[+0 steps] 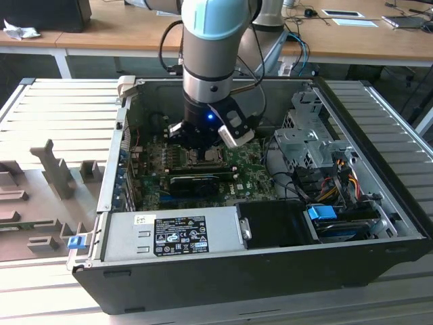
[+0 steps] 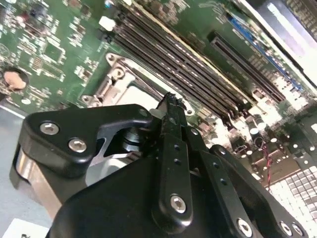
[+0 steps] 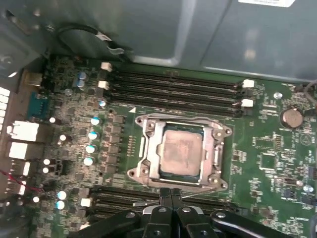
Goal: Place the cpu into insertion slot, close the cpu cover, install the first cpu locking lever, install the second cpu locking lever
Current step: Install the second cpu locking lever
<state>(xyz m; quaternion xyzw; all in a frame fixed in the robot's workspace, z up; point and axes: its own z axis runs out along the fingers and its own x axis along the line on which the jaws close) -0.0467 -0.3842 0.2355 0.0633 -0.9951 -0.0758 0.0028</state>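
Cpu (image 3: 182, 151) seated in socket on motherboard (image 3: 267, 158), framed by cpu cover (image 3: 179, 150) lying flat around it. Socket mostly hidden behind tool (image 2: 171, 106) in second wrist view; masked by arm in exterior view. Tool (image 3: 171, 194) poised just beside socket's edge, fingertips pressed together, grasping nothing visible. Memory slots (image 3: 173, 89) flanked socket closely. Motherboard housed in open computer case (image 1: 379, 115) lying on table (image 1: 61, 108); case walls limited side room.
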